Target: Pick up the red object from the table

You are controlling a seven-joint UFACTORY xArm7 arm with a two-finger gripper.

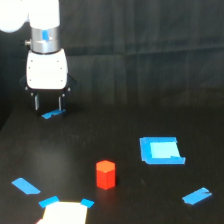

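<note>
The gripper (48,103) hung at ten o'clock above the table (125,100), its fingers (36,102) apart and holding nothing, just over a blue tape strip (52,114). The red object (105,174) stood upright near six o'clock, well apart from it.

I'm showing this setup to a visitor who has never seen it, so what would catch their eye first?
Probably the red object, standing upright and alone on the black table, low in the exterior view. Next the white gripper, hanging at the upper left with its fingers apart, empty, above a blue tape strip. Then the bright blue square patch to the block's right.
</note>
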